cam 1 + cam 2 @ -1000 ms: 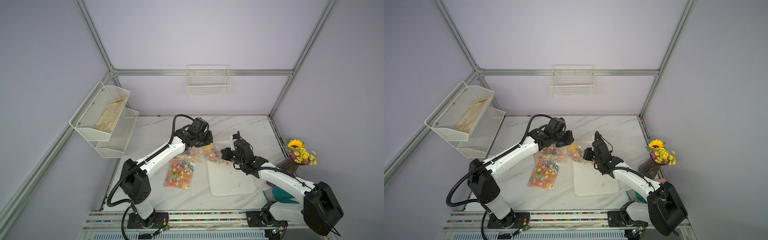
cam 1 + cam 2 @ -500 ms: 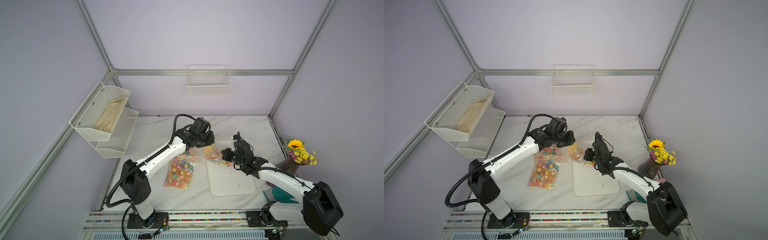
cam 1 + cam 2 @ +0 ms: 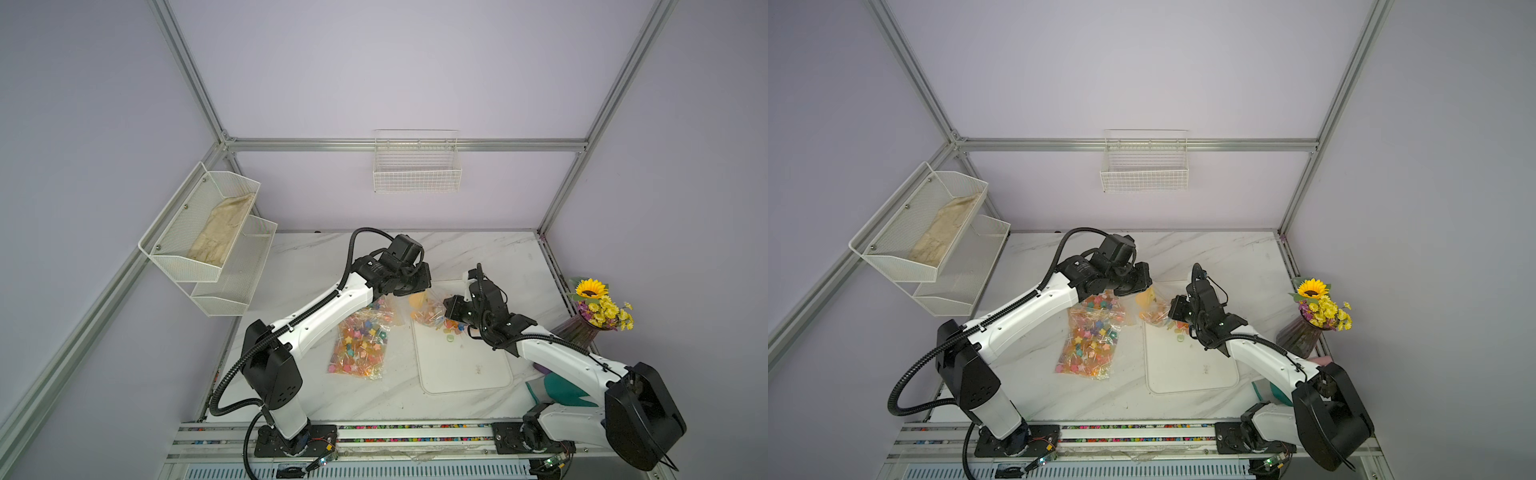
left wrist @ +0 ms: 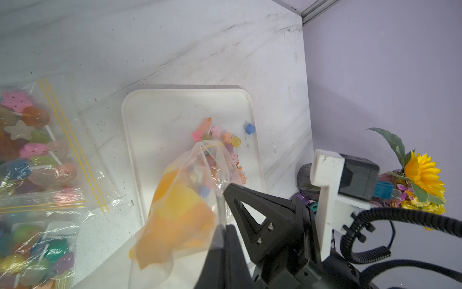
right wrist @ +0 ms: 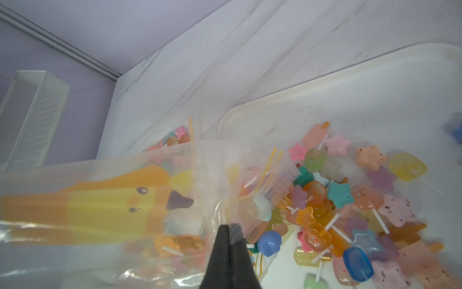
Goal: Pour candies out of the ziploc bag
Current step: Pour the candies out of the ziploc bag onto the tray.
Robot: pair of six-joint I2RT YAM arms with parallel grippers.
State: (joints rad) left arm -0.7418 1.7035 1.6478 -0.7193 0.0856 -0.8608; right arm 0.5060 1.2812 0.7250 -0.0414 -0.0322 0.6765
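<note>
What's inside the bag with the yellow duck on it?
Near the open mouth of the bag sit a few candies; more lie spilled on the tray. The duck print hides anything deeper.

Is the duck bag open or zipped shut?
Open: the duck bag gapes at its mouth over the white tray, candies heaped just outside and more inside.

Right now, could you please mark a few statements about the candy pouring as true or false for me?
1. Some candies already lie on the white tray. True.
2. Both grippers are open and clear of the bag. False: the left gripper and the right gripper are each shut on the ziploc bag.
3. Another full bag lies on the table beside the tray. True.
4. The flowers stand on the tray. False: the bouquet stands off the tray, at the table's edge.
</note>
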